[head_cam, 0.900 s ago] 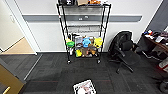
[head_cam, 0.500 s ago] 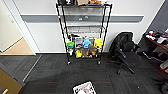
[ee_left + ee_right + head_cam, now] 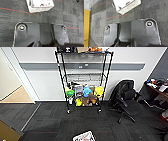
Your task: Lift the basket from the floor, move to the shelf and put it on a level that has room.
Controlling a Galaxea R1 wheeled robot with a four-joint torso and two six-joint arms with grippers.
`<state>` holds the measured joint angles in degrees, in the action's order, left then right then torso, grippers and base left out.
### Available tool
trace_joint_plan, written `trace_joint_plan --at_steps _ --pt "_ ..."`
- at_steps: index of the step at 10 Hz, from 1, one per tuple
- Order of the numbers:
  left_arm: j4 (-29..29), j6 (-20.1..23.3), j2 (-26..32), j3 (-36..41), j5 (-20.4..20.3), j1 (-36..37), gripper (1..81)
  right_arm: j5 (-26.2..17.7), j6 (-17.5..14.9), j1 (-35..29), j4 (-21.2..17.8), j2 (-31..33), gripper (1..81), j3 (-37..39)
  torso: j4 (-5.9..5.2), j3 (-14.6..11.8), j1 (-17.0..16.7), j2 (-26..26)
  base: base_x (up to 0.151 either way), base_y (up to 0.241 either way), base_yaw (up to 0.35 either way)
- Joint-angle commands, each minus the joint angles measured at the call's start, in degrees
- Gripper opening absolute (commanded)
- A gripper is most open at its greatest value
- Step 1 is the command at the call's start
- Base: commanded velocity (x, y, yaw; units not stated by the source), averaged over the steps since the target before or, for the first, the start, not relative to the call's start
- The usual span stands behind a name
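The basket [image 3: 84, 136] sits on the floor [image 3: 50, 119] of dark carpet tiles, close in front of me at the lower edge of the head view, beside a thin red line. Its perforated pale side also appears in the left wrist view [image 3: 40, 8] and in the right wrist view [image 3: 129, 5], resting on the carpet apart from both arms. The shelf [image 3: 83, 79], a tall black wire rack on casters, stands against the wall ahead. One bare wire-grid level [image 3: 83, 74] is in its middle; colourful toys crowd the tiers below.
A black office chair [image 3: 125, 98] stands right of the rack, with a cluttered desk [image 3: 157, 87] beyond it. An open doorway [image 3: 12, 89] lies to the left, and a yellow panel [image 3: 6, 133] is at the near left. Boxes sit on the rack's top tier [image 3: 83, 50].
The whole head view has shifted slightly: the rack appears a little nearer and the basket sits lower in the picture, so the camera has moved forward.
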<state>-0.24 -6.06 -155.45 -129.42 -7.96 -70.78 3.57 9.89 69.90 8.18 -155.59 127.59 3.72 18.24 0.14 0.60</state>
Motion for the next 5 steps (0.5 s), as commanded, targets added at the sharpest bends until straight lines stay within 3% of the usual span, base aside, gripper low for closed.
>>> trace_joint_plan --at_steps 1,5 --pt "-0.29 0.08 0.84 0.83 2.69 2.7 81.1 -2.61 0.13 -2.52 0.17 1.04 81.1 -0.07 0.0 0.0 0.0 -0.02 0.1 0.0 0.0" --pt "-0.37 0.08 0.84 0.82 2.77 2.62 81.1 -2.61 0.13 -2.43 0.25 1.04 81.1 -0.07 0.0 0.0 0.0 0.0 0.1 0.0 0.0"
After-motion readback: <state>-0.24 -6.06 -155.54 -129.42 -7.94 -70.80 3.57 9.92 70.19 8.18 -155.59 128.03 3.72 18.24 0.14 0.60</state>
